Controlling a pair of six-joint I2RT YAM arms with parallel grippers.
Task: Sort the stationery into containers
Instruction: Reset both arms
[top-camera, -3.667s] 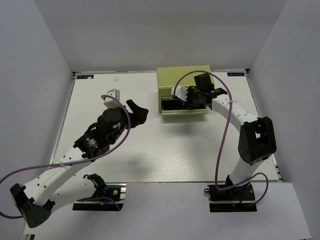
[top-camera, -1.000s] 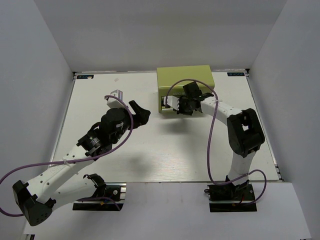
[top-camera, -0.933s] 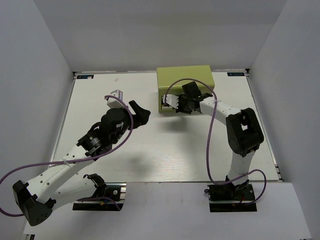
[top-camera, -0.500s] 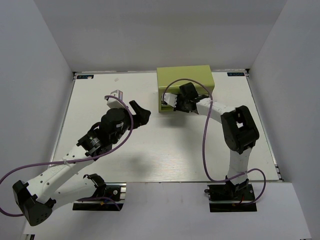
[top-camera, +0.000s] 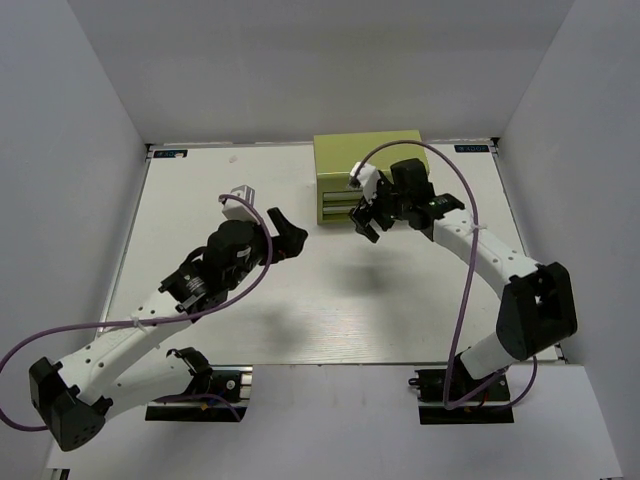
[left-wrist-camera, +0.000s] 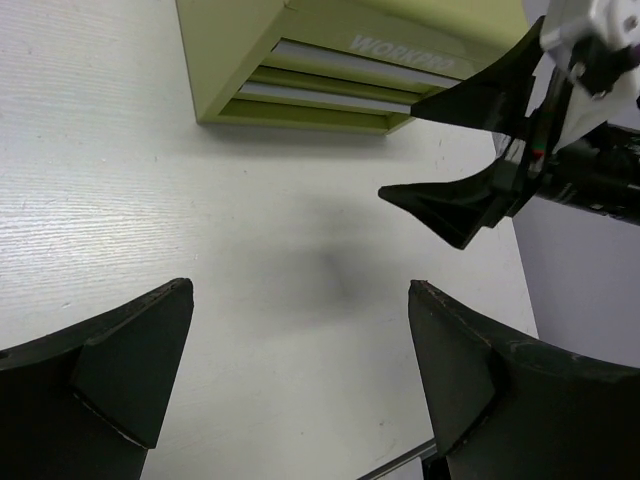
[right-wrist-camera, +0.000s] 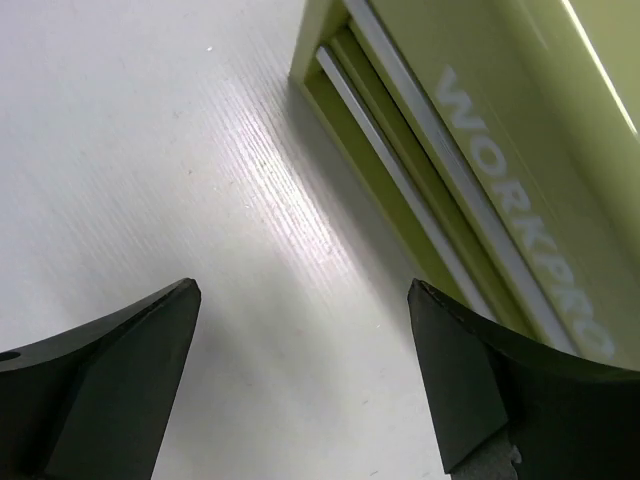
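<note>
Backed off from the olive cabinet (top-camera: 372, 158), whose two drawers (top-camera: 335, 205) now sit shut at the far side of the desk (top-camera: 330, 295) with no pens or markers showing, the right tool (top-camera: 366, 212) hangs open and empty just before those crosswise drawer fronts, nearer than the open left tool (top-camera: 287, 228).

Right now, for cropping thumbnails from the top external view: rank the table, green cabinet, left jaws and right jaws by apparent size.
1. The table, by far the largest.
2. The green cabinet.
3. The left jaws and the right jaws, both open: too alike to rank, and their nearness to the camera is unclear.
</note>
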